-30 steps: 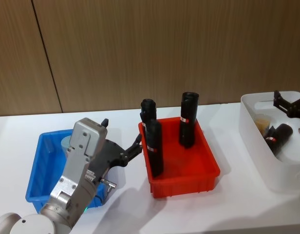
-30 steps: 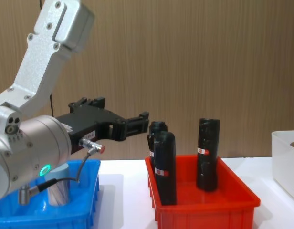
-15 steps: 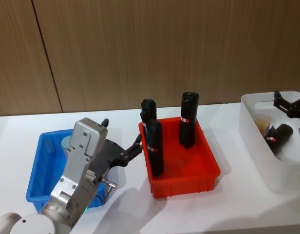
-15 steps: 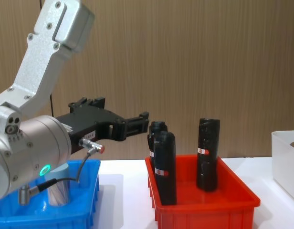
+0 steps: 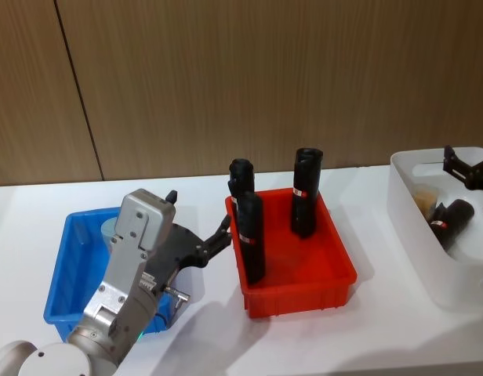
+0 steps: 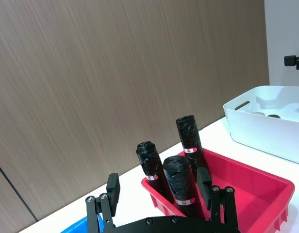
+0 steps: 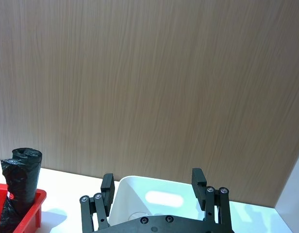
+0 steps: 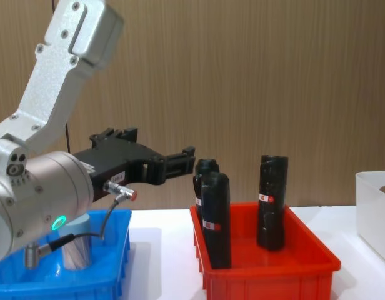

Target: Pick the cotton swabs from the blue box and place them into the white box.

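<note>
while above the gap between the blue box [image 5: 57, 270] and the red bin, left gripper [image 5: 223, 232] open-fingered, empty.

My head camera looks forward and down from above onto the table [image 5: 359, 329], taking in the blue box [image 5: 65, 270], the red bin [image 5: 304, 274] and the white box [image 5: 410, 211] against the wood wall [image 5: 265, 78]. My chest camera sits lower and looks level across the table, close behind my left arm [image 8: 49, 187], seeing the red bin from the side. My left wrist camera faces over my left gripper [image 6: 159, 187] toward the red bin and, farther off, the white box. My right wrist camera faces the wall over my right gripper [image 7: 154, 187], just above the white box. All four views share the red bin's black bag rolls.
</note>
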